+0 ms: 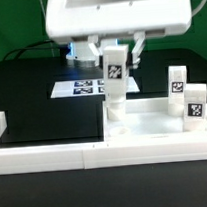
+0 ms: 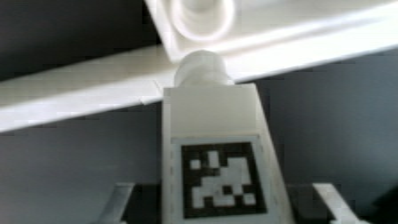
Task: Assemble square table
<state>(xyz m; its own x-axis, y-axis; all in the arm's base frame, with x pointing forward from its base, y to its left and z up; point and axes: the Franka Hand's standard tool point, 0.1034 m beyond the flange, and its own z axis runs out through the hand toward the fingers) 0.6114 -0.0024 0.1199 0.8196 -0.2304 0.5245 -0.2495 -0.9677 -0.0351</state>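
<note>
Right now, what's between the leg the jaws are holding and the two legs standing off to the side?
Only bare tabletop slab separates the held leg from the two standing legs, as the exterior view shows.

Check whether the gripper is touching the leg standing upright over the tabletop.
Touching. In the wrist view the gripper fingers flank the leg; the exterior view shows it holding that leg above the square tabletop.

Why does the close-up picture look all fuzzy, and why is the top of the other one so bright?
In the wrist view, the leg sits so near the lens that it is soft, though its tag is readable, and the slab behind smears into pale streaks. In the exterior view, the arm's white housing glares to blank white, while the marker board stays fairly sharp.
</note>
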